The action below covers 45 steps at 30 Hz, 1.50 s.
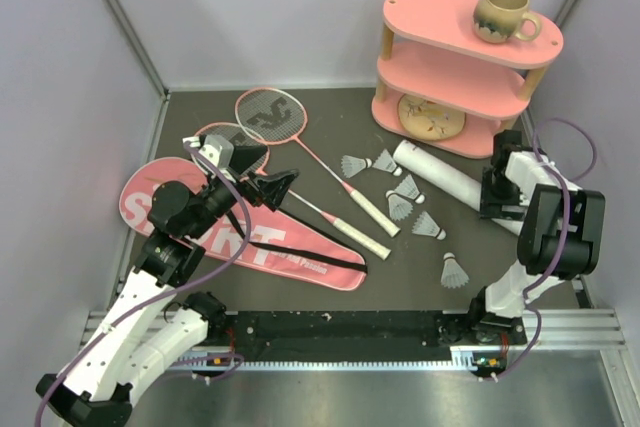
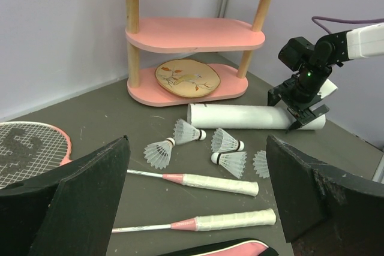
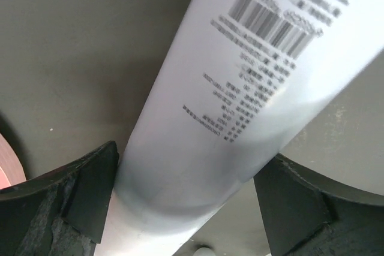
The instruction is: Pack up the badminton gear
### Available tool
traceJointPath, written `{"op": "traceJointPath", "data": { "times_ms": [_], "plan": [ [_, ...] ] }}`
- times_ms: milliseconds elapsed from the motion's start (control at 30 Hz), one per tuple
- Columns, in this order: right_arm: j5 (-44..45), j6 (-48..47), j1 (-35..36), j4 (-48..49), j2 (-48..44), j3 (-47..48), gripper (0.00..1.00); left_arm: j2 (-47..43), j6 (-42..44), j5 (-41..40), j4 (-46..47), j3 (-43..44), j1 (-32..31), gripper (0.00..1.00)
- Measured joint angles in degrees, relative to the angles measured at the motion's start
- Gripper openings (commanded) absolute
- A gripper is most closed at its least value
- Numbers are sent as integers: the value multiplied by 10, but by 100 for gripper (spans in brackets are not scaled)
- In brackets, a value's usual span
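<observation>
Right jaws straddle the white tube (image 1: 440, 175) lying near the right edge of the counter (image 1: 200, 107), before the pink shelf (image 1: 430, 15); whether they grip it cannot be told. Left jaws gape wide and empty over the pink racket bag (image 1: 143, 187) at the left edge. Shuttlecocks (image 1: 403, 188) and two rackets (image 1: 268, 113) lie mid-counter

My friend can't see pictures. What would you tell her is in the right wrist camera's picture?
A long white tube with a barcode and small printed text lies on the dark table, filling most of the picture. The right gripper straddles it, one black finger on each side.
</observation>
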Motion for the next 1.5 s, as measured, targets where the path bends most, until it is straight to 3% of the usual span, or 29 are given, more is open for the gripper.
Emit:
{"op": "traceJointPath", "data": {
  "times_ms": [133,233,500,700,867,967,1100,1300,1500],
  "plan": [
    [13,-19,2,1,-7,-2,66,0,2,-3,0,0,-1,98],
    [20,-39,3,5,-40,-13,61,0,4,-4,0,0,-2,98],
    [63,-116,3,40,-258,-64,56,3,11,-10,-6,0,-7,98],
    [89,-303,5,135,-408,-90,49,19,12,-15,-14,0,-9,98],
    [50,-485,32,214,-493,-107,49,46,1,-14,-18,3,-9,98],
    [7,-579,81,236,-508,-95,50,81,-19,-10,-35,25,-9,98],
    [-116,-679,158,241,-500,-54,52,143,-66,11,-71,86,-9,98],
    [-333,-709,227,266,-471,9,55,174,-137,118,-50,126,-9,98],
    [-531,-713,326,316,-420,28,57,244,-150,263,-38,195,-9,95]
  ]
}}
